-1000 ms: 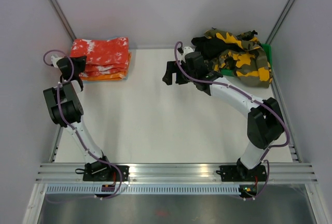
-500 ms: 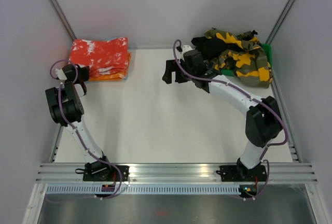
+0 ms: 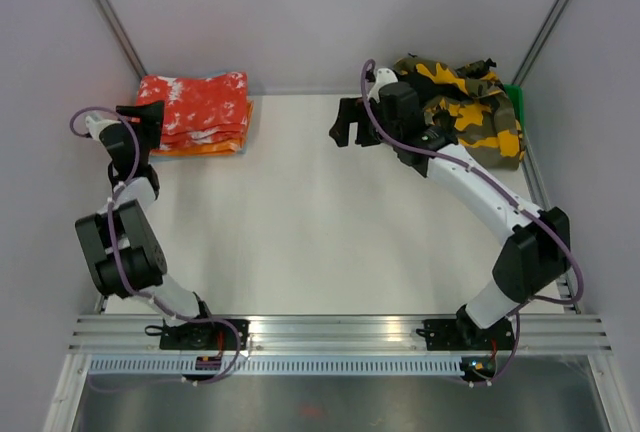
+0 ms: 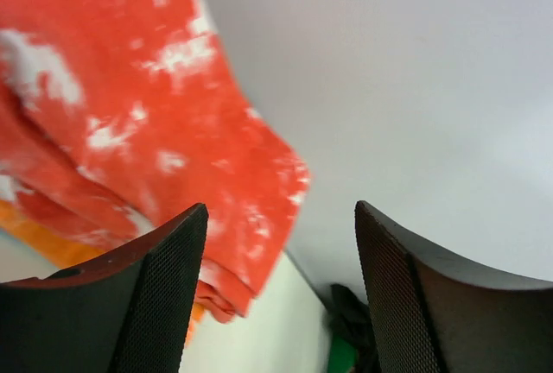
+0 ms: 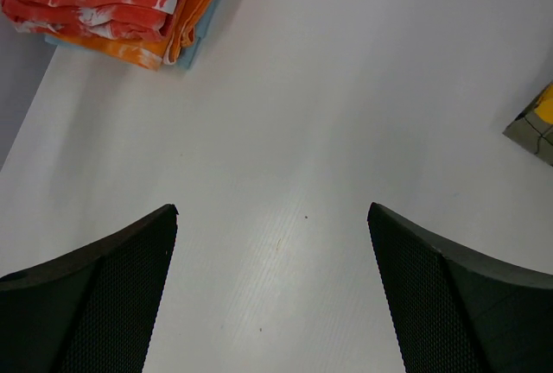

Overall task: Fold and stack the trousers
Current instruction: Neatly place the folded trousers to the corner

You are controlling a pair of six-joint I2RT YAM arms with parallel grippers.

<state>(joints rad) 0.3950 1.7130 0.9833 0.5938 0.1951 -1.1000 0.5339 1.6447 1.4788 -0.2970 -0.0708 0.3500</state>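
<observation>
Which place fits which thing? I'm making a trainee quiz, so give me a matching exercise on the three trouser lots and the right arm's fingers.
Things:
1 red trousers
2 orange trousers
3 camouflage trousers
4 right fingers

Places or states:
a crumpled heap, far right
b spread apart above the table
c folded, on top, far left
d folded, beneath the red pair

Pairs: 1-c, 2-d, 3-a, 4-b

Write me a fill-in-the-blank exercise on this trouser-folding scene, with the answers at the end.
The folded red trousers lie on an ____ pair. The unfolded heap at the far right is ____-patterned. The left claw beside the folded ones is ____, gripping nothing. The right claw hangs over the bare ____.
Answers: orange; camouflage; open; table.
</observation>
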